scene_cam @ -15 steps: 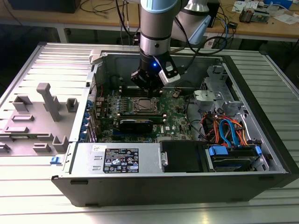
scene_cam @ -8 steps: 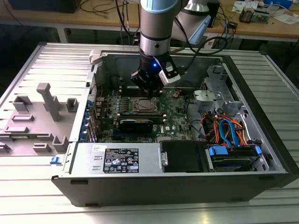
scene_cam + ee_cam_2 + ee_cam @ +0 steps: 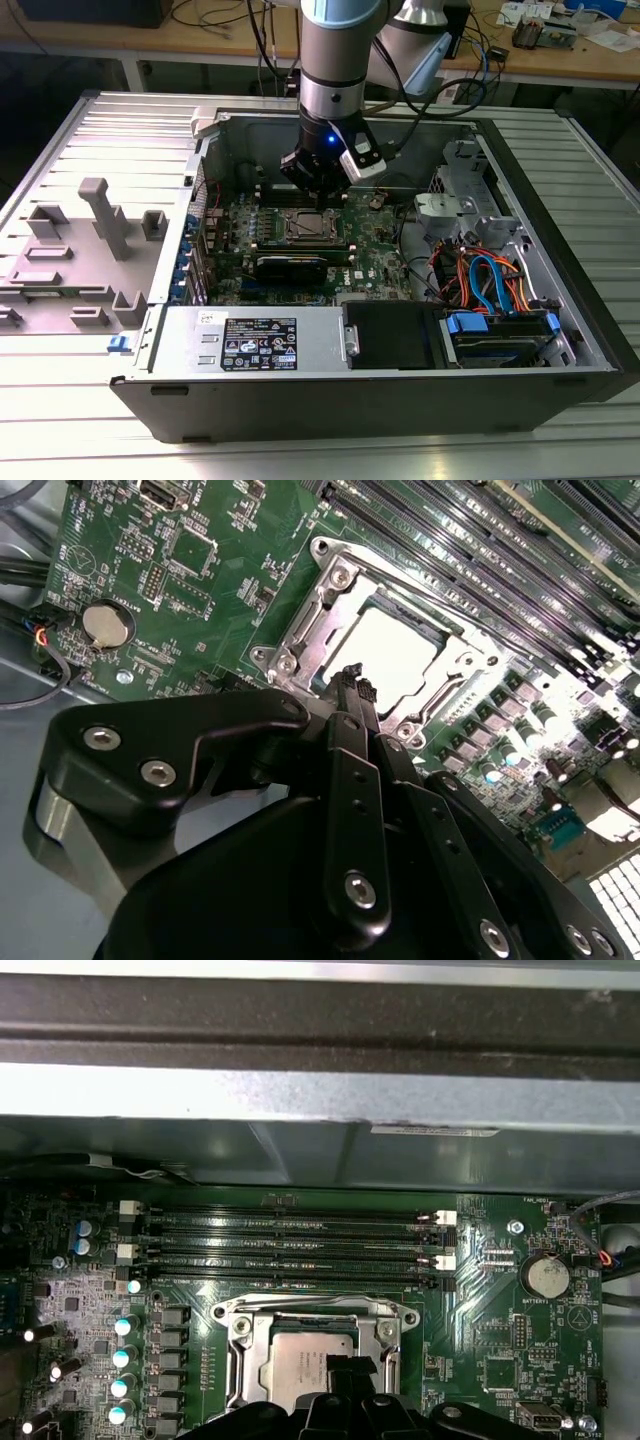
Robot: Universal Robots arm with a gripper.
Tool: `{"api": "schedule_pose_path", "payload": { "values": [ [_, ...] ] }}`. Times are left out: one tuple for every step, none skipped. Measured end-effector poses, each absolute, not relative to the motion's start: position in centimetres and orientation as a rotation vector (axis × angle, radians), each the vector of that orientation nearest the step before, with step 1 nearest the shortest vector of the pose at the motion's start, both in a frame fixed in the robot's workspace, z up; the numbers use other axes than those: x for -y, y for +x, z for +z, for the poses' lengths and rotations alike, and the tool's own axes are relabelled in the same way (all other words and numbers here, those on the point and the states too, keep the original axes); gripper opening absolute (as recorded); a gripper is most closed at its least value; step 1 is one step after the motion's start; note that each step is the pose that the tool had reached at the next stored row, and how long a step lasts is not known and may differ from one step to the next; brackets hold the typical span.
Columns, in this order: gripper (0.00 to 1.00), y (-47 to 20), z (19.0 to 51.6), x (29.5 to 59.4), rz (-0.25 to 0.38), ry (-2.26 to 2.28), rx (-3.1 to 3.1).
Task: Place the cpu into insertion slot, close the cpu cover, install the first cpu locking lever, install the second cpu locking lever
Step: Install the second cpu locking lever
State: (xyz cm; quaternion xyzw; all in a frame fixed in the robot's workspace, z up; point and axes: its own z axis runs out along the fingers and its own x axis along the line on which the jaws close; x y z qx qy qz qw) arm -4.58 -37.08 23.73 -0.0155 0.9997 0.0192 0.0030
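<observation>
An open computer case (image 3: 560, 330) lies on a ribbed metal bench (image 3: 60, 430), with cluttered worktables behind. Inside it, on the green board (image 3: 385, 262), the cpu (image 3: 385, 655) sits flat in the insertion slot (image 3: 300, 645), its pale silver-grey top square to the socket and showing through the window of the cpu cover (image 3: 455, 675). The cover, a thin silvery frame, appears to lie down over the chip (whether it is fully seated and latched cannot be read from these pictures). In the first wrist view the cpu (image 3: 300, 1365) sits just beside the rows of memory slots (image 3: 290, 1250).

The gripper (image 3: 352, 680) hangs directly over the socket's far side, its black fingers (image 3: 345, 695) drawn together to a narrow point with nothing between them. In the exterior view the gripper (image 3: 318, 198) sits low inside the case, right above the slot (image 3: 305, 228).

The risk, as it looks from here: a narrow tip pressing off-line could slip from a thin lever or the cover rim and scrape the board or nearby capacitors (image 3: 520, 725). A cover not lying flat would resist any lever, and force there could stress the socket beneath. The coin battery (image 3: 108, 625) and memory slots stand well clear.
</observation>
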Motion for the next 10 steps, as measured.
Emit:
{"api": "schedule_pose_path", "payload": {
  "values": [
    [0.11, -4.57, 23.92, 37.08, 0.057, -0.049, -3.135],
    [0.11, -4.58, 23.92, 37.13, 0.057, -0.048, -3.135],
    [0.11, -4.58, 23.92, 37.14, 0.056, -0.048, -3.135],
    [0.11, -4.58, 23.92, 37.14, 0.056, -0.048, -3.135],
    [0.11, -4.58, 23.92, 37.14, 0.056, -0.048, -3.135],
    [0.11, -4.58, 23.92, 37.14, 0.047, -0.048, -3.135],
    [0.11, -4.58, 23.92, 37.14, 0.037, -0.048, -3.135],
    [0.11, -4.58, 23.92, 37.14, 0.037, -0.048, -3.135],
    [0.11, -4.58, 23.92, 37.14, 0.037, -0.048, -3.135],
    [0.11, -4.58, 23.92, 37.14, 0.037, -0.048, -3.135]
  ]
}}
